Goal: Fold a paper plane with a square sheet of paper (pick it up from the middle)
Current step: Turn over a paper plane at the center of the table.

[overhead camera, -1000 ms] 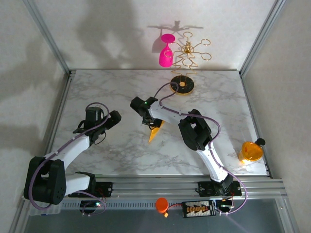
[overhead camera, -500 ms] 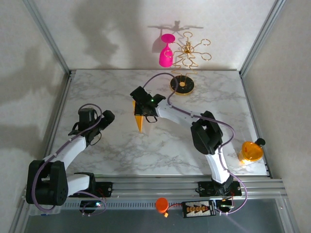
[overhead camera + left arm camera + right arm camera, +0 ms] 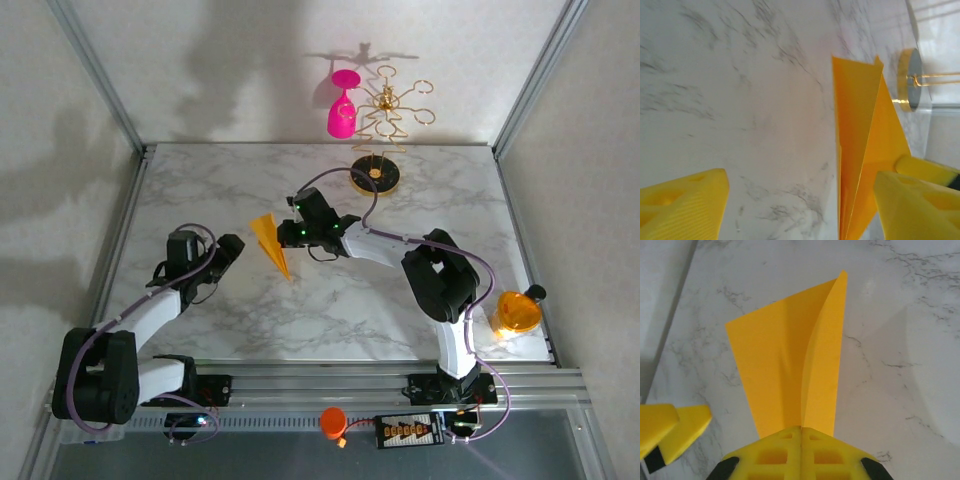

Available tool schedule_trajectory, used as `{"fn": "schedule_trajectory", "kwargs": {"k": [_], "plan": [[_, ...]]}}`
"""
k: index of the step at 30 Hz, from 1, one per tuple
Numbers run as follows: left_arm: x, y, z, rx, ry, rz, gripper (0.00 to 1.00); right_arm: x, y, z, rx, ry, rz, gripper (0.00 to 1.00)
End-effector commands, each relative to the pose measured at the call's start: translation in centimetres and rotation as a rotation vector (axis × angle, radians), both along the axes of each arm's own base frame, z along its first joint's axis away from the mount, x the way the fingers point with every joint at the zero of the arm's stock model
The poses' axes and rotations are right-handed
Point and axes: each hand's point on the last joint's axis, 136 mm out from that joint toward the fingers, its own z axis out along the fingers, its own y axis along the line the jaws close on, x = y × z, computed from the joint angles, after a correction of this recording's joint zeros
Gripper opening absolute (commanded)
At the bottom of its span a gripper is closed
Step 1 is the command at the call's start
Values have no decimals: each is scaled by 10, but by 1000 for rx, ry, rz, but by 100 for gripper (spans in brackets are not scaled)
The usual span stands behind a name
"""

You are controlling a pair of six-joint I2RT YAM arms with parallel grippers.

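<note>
I find the right gripper (image 3: 295, 233) clenched on the middle of the paper plane (image 3: 270, 240), holding it over the desk (image 3: 340, 310) left of centre, presumably offered for a handover. The left gripper (image 3: 232, 248) waits just beside, jaws released, grasping nothing.

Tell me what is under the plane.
Marble table shows all around the plane, which the right gripper holds. The patch directly beneath is covered by the paper.
</note>
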Motion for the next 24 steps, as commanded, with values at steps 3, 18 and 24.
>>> {"fn": "schedule_trajectory", "kwargs": {"k": [3,18,24], "plan": [[2,-35,5,-81,-15,-77,61,-1,8,10,71,-31,61,0],[18,-52,10,-76,-42,-98,34,-6,2,5,82,-3,70,0],[21,-53,8,-67,-41,-107,25,-6,2,6,89,3,72,0]]}}
